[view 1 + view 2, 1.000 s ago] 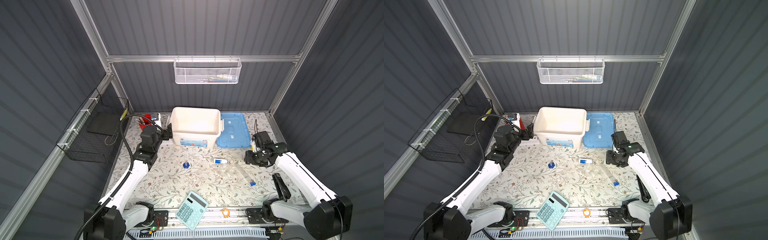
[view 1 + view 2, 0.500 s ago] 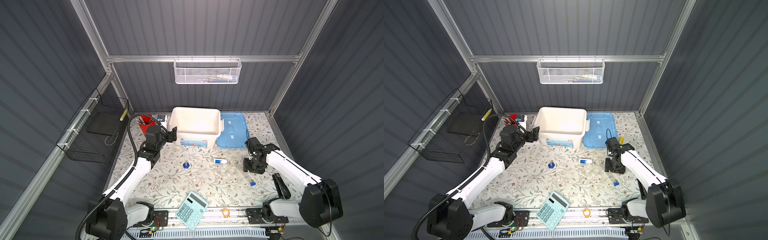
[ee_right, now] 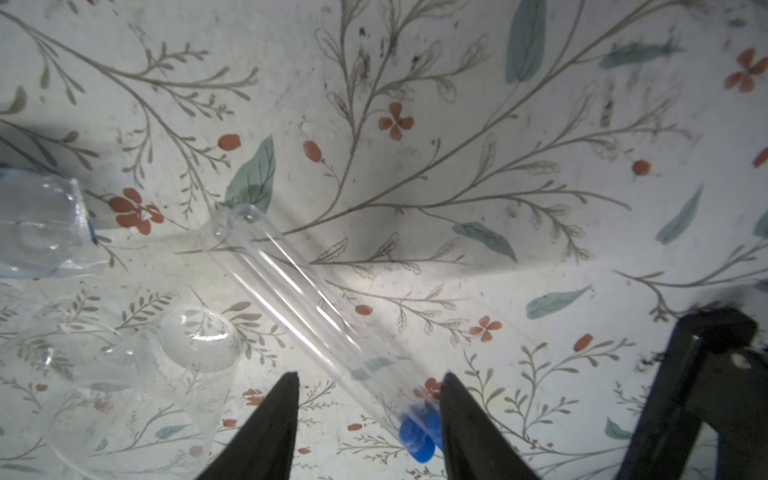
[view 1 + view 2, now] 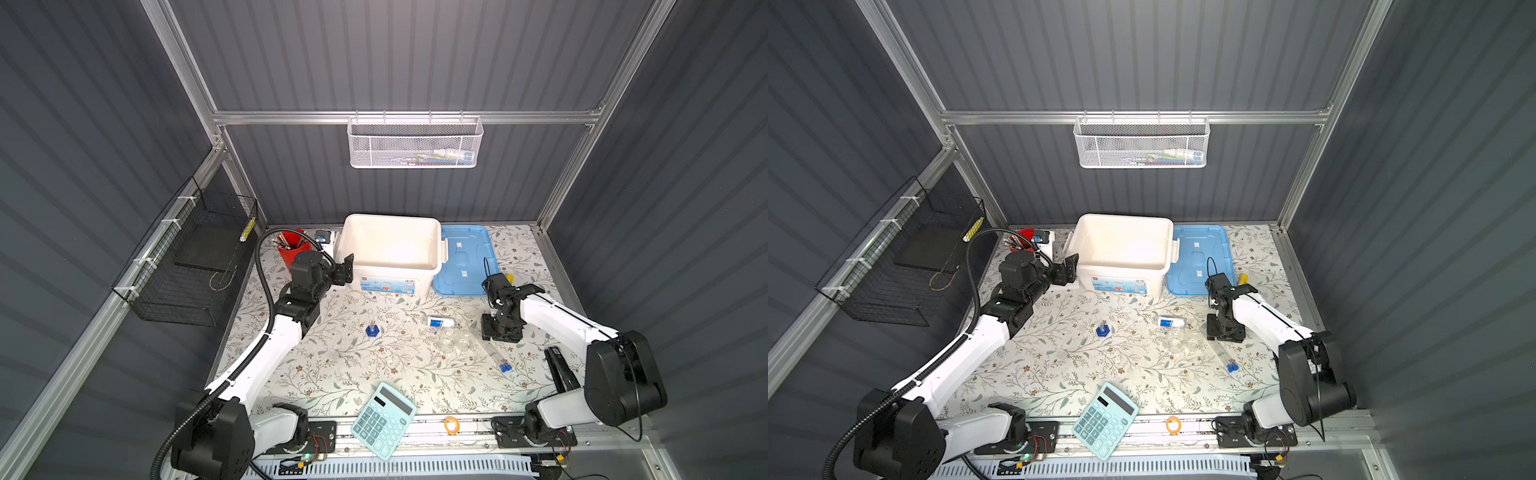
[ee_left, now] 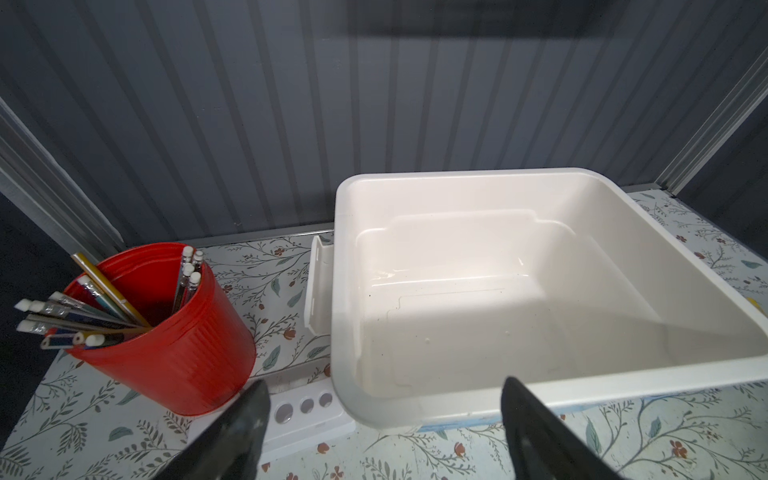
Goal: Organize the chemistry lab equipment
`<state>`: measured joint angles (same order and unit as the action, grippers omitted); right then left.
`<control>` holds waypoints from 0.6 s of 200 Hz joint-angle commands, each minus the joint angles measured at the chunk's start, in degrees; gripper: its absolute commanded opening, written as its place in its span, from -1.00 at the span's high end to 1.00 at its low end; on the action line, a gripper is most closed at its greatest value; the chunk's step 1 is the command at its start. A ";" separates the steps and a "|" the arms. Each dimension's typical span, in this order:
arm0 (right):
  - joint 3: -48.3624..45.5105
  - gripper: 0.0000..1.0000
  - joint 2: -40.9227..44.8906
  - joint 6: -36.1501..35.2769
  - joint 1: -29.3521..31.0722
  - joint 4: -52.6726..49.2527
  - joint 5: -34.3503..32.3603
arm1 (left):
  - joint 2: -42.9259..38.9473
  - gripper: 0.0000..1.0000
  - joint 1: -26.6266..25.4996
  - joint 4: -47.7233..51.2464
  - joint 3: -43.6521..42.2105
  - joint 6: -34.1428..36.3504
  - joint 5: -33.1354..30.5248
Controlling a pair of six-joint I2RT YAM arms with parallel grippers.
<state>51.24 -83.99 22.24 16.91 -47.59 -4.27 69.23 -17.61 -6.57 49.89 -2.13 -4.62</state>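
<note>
- Change: the right gripper [image 4: 500,332] has come down from beside the blue lid [image 4: 465,257], where it was a second ago. It now points nose-down over the two test tubes [image 4: 493,353]. Half a second ago it was already nearly there.
- Change: the left gripper [image 4: 345,268] has swung from the left side of the white bin [image 4: 390,237] toward its front left corner. The glassware on the cloth lies as before.
- Materials: the test tubes are clear, smooth, round-ended cylinders with blue caps. They lie side by side, touching, on the matte floral tablecloth [image 4: 332,365].
- A clear flask [image 3: 137,374] lies on its side just beside the tubes, and a blue-white labelled beaker [image 4: 440,322] lies near them. A slim cylinder [image 4: 372,328] on a blue hexagonal foot stands upright toward the table's middle, well apart from the rest.
- The bin is glossy white plastic with rounded corners. A ribbed red cup [image 5: 178,353] of pencils and a white rack [image 5: 307,411] with round holes sit just beside it.
- Right gripper, wrist view: the jaws are partly apart and straddle the tubes near their capped ends. They are not clamped. Whether one finger touches a tube cannot be told.
- Left gripper, wrist view: the jaws are wide apart and hold nothing, poised at the bin's near rim.
</note>
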 commanded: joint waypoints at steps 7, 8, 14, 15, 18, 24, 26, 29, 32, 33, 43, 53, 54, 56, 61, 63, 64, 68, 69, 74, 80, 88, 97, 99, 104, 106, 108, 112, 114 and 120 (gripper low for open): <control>0.17 -0.10 -2.59 -0.97 0.14 2.34 0.31 | -1.03 -0.74 -0.24 0.84 2.52 1.12 0.38; 0.17 -0.10 -2.67 -0.97 0.14 2.42 0.40 | -0.98 -0.74 -0.24 0.85 2.55 1.14 0.35; 0.17 -0.09 -3.13 -1.01 0.08 2.81 0.64 | -0.94 -0.74 -0.24 1.02 2.72 1.33 0.32; 0.17 -0.09 -3.21 -1.03 0.11 2.88 0.66 | -0.94 -0.74 -0.24 1.07 2.70 1.34 0.32; 0.17 -0.09 -3.33 -0.98 0.13 3.11 0.78 | -0.90 -0.74 -0.24 1.18 2.74 1.42 0.34; 0.17 -0.09 -3.67 -0.97 0.14 3.35 0.93 | -0.86 -0.74 -0.24 1.35 2.95 1.55 0.32; 0.17 -0.09 -3.76 -0.97 0.14 3.53 1.00 | -0.88 -0.74 -0.24 1.42 3.07 1.66 0.32; 0.17 -0.09 -3.88 -0.97 0.14 3.62 1.06 | -0.92 -0.74 -0.24 1.46 3.08 1.73 0.25; 0.18 -0.08 -4.02 -1.04 0.14 3.79 1.11 | -0.94 -0.74 -0.24 1.51 3.10 1.77 0.23; 0.22 -0.08 -4.05 -1.00 0.14 3.85 1.16 | -0.94 -0.74 -0.24 1.54 3.10 1.82 0.19; 0.26 -0.08 -4.47 -1.10 0.14 4.24 1.33 | -1.18 -0.74 -0.24 1.56 3.20 2.03 0.17; 0.48 -0.08 -4.98 -1.28 0.14 4.44 1.03 | -1.20 -0.74 -0.24 1.62 3.19 2.13 0.14; 0.50 -0.08 -5.06 -1.26 0.14 4.48 1.02 | -1.25 -0.74 -0.24 1.64 3.24 2.13 0.14; 0.56 -0.08 -5.16 -1.30 0.14 4.49 1.02 | -1.24 -0.74 -0.24 1.64 3.27 2.13 0.18; 0.69 -0.07 -5.37 -1.39 0.14 4.61 1.16 | -1.29 -0.74 -0.24 1.78 3.28 2.21 0.10; 0.74 -0.07 -5.44 -1.40 0.14 4.66 1.10 | -1.27 -0.74 -0.24 1.81 3.29 2.22 0.06; 0.76 -0.07 -5.51 -1.45 0.14 4.72 1.06 | -1.28 -0.74 -0.24 1.82 3.29 2.26 0.06; 0.86 -0.07 -5.68 -1.49 0.14 4.79 1.02 | -1.29 -0.74 -0.24 1.89 3.29 2.30 -0.01; 0.91 -0.07 -5.76 -1.50 0.14 4.84 1.02 | -1.29 -0.74 -0.24 1.90 3.29 2.31 -0.02; 0.96 -0.07 -5.96 -1.50 0.14 5.01 1.05 | -1.37 -0.74 -0.24 1.97 3.29 2.37 -0.01; 1.09 -0.06 -6.23 -1.50 0.14 5.15 1.20 | -1.44 -0.74 -0.24 2.00 3.29 2.39 -0.03; 1.20 -0.05 -6.51 -1.54 0.14 5.31 1.14 | -1.42 -0.74 -0.24 2.08 3.29 2.37 -0.12; 1.27 -0.05 -6.92 -1.58 0.14 5.50 1.15 | -1.63 -0.74 -0.24 2.09 3.29 2.40 -0.08; 1.30 -0.05 -6.97 -1.61 0.14 5.58 1.10 | -1.64 -0.74 -0.24 2.15 3.29 2.39 -0.09; 1.36 -0.05 -7.19 -1.65 0.14 5.69 1.05 | -1.64 -0.74 -0.24 2.17 3.29 2.41 -0.12; 1.37 -0.04 -7.23 -1.71 0.12 5.72 1.07 | -1.64 -0.74 -0.19 2.09 3.29 2.40 -0.08; 1.39 -0.04 -7.31 -1.68 0.14 5.73 0.97 | -1.64 -0.74 -0.23 2.09 3.29 2.40 -0.05; 1.40 -0.04 -7.41 -1.70 0.14 5.88 1.14 | -1.67 -0.74 -0.24 2.09 3.29 2.44 -0.09; 1.40 -0.04 -7.48 -1.72 0.14 5.88 0.96 | -1.65 -0.74 -0.24 2.13 3.29 2.47 -0.11; 1.49 -0.03 -7.66 -1.68 0.14 6.00 0.79 | -1.62 -0.74 -0.24 2.17 3.29 2.48 -0.08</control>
<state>51.42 -90.80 20.97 16.91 -42.00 -3.14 69.10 -17.61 -5.13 51.51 -0.84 -4.64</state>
